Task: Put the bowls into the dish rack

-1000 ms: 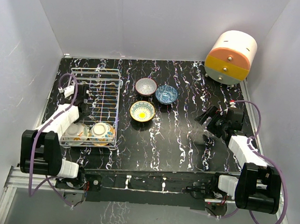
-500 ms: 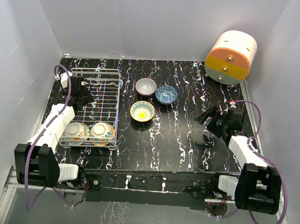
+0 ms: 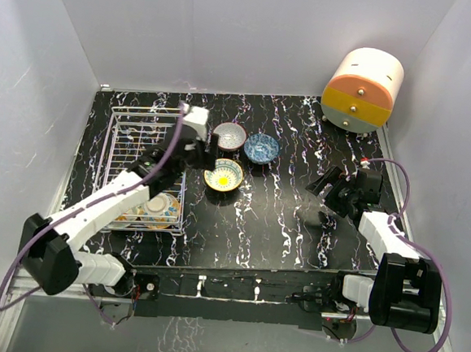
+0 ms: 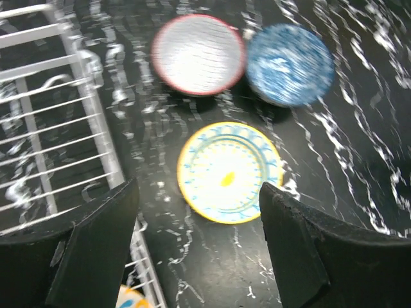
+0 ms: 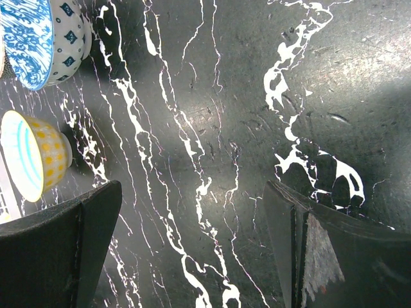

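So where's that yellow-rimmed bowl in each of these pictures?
Top external: yellow-rimmed bowl sits left of centre on the table.
Left wrist: middle of the picture.
Right wrist: left edge, seen side-on.
Shared landmark: the blue bowl nearby.

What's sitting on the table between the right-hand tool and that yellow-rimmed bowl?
Nothing: only bare black marbled tabletop lies between the right tool and the yellow-rimmed bowl, clearest in the top view.
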Controlling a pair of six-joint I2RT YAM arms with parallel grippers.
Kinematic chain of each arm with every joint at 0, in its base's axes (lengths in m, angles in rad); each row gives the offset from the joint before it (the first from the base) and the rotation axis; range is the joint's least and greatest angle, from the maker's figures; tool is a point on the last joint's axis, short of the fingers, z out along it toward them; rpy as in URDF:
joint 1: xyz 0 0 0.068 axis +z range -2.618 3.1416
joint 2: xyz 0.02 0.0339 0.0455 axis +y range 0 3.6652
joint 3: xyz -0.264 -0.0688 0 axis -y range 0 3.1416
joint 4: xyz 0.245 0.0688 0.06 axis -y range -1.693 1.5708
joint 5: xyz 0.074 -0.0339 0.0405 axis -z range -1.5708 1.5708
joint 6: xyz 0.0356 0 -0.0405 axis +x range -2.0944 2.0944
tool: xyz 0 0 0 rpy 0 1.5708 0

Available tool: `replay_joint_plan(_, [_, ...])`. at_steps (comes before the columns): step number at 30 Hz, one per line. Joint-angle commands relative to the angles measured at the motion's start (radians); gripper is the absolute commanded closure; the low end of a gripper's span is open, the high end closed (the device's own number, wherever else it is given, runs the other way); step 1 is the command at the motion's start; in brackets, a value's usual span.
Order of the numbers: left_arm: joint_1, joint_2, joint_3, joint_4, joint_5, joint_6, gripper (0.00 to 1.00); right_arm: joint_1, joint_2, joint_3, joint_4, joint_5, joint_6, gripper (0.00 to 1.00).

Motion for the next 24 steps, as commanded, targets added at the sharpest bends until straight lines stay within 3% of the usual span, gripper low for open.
replay_joint_plan(1, [-0.139,0.102,-0.006,0.080,0.026,0.160,0.25,-0.007,-0.006,0.053,0.018,0.011,0.005,0.06])
replay_joint_plan(3, [-0.177,0.175,0.013,0.091,0.055,0.211,0.19,-0.006,-0.004,0.053,0.016,0.015,0.004,0.05])
replay_joint_plan(6, [-0.218,0.290,0.057,0.091,0.072,0.263,0.18,-0.007,0.000,0.055,0.016,0.019,0.002,0.06])
replay_joint_plan(20, [-0.233,0.577,0.119,0.182,0.072,0.335,0.18,-0.006,0.032,0.060,0.019,0.019,-0.008,0.05])
replay_joint_plan(24, [-0.233,0.624,0.126,0.204,0.056,0.335,0.24,-0.007,0.037,0.058,0.022,0.017,-0.009,0.05])
